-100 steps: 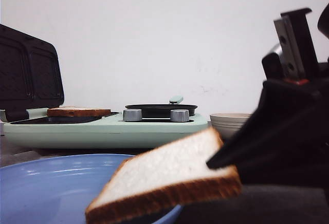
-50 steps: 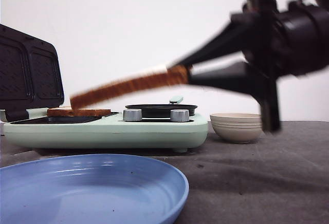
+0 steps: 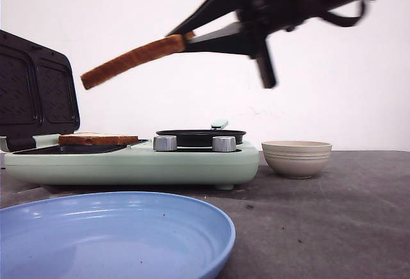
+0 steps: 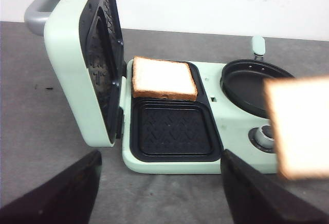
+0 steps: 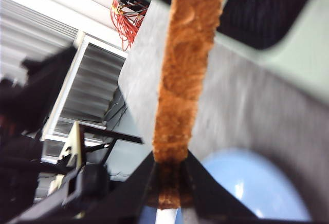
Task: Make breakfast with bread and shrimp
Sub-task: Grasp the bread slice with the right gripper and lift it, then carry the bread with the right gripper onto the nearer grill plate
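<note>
Right hand (image 3: pixel 186 36) clamped on one bread slice (image 3: pixel 131 61), held edge-on, tilted, high above the sandwich maker (image 3: pixel 134 160). Second slice (image 4: pixel 163 77) lies in its rear tray below. Left hand (image 4: pixel 159 183) wide open, empty.

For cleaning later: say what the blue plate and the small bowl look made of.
Blue plate: probably plastic or melamine, with a smooth satin sheen and moulded rings. Beige bowl: looks like glazed ceramic or melamine, matte and ribbed; the pictures cannot settle which.

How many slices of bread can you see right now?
2. One square white bread slice lies in the mint-green sandwich maker's far tray; the other bread slice is held in the air, clamped in the right gripper's jaws.
</note>
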Tool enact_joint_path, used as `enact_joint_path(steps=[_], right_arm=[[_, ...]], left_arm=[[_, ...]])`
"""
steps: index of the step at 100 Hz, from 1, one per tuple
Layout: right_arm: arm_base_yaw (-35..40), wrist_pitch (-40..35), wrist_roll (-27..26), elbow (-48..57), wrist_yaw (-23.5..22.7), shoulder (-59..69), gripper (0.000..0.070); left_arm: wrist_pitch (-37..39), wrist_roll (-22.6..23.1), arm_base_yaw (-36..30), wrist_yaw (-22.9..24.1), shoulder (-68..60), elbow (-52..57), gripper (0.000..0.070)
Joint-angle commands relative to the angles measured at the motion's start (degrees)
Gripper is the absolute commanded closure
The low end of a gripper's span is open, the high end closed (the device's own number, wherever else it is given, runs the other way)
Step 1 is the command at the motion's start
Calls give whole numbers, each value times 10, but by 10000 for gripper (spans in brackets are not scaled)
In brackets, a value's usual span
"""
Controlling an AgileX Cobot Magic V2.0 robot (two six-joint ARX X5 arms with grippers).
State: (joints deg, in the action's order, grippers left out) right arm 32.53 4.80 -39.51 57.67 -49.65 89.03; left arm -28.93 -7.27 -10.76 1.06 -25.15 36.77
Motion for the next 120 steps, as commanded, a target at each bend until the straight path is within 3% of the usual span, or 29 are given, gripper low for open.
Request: enact_joint_path(steps=[1, 62, 85, 120], right_arm=[[4, 1, 24, 49, -7, 44, 700], [53, -35, 22, 363, -5, 335, 700], [68, -64, 26, 379, 36, 366, 700], [70, -70, 28, 379, 51, 369, 690]], left_arm=[[6, 7, -1, 7, -1, 1, 305], [6, 5, -1, 31, -1, 1, 305], [6, 5, -1, 31, -1, 1, 305], [6, 3, -1, 31, -1, 1, 305]])
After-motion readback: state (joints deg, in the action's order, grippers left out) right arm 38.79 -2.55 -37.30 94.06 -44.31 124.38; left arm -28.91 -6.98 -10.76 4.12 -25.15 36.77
